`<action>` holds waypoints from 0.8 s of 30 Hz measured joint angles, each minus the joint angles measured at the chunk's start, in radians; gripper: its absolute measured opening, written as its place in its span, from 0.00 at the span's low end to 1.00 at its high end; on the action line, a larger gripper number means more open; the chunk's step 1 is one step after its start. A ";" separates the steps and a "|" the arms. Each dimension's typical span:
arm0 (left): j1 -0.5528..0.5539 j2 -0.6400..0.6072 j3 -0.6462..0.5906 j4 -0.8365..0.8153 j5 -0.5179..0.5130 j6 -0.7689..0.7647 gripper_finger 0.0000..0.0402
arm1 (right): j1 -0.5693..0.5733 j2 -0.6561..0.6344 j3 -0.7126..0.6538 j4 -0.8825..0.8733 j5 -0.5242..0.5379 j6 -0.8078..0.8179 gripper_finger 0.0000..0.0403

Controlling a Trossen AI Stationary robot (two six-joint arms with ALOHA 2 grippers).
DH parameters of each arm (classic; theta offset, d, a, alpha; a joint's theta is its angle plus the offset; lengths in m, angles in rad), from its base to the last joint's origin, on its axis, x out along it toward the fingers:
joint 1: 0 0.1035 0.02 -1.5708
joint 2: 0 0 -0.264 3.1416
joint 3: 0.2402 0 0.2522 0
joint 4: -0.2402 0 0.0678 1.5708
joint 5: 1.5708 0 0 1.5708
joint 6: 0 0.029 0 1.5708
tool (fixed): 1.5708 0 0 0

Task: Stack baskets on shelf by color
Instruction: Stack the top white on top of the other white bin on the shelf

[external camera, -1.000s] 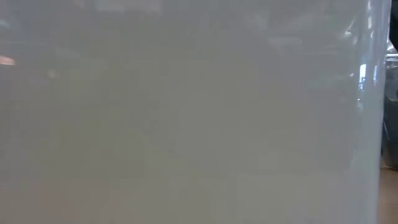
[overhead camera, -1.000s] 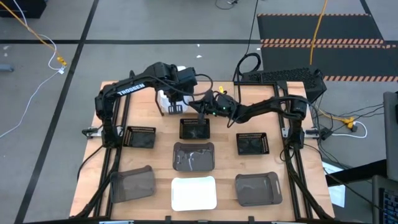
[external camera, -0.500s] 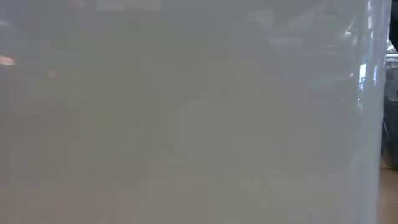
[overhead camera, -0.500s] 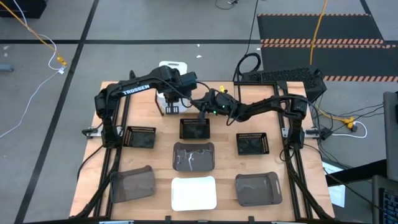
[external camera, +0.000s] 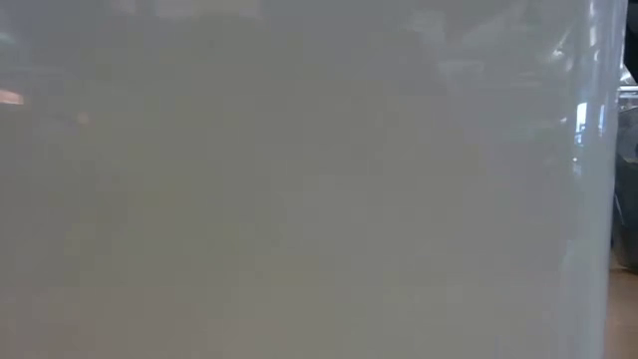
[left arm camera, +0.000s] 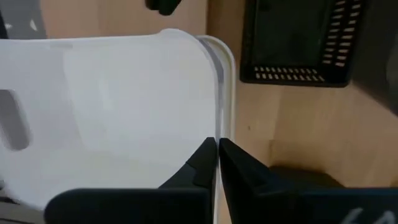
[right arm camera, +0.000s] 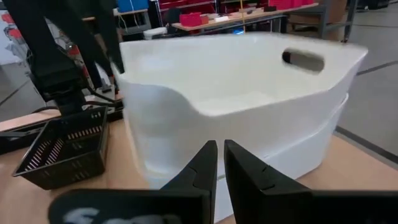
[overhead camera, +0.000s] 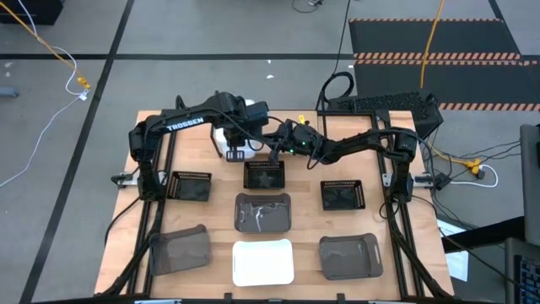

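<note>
A white basket (left arm camera: 112,118) is pinched at its rim by the left tool (left arm camera: 217,152) and nested into a second white basket (right arm camera: 298,155) at the surface's far edge. The right tool (right arm camera: 221,155), pressed together, is held just beside them. Release is judged next.

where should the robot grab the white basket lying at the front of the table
Grip the white basket by the rim of a long side, coming straight down from above. It sits upright and open-topped, apart from the grey baskets beside it, so its thin walls probably suit a pinch over the edge.
</note>
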 joint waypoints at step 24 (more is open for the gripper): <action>0.036 -0.002 -0.168 0.163 -0.070 0.024 0.11 | -0.025 -0.382 -0.214 -0.007 -0.045 -0.063 0.06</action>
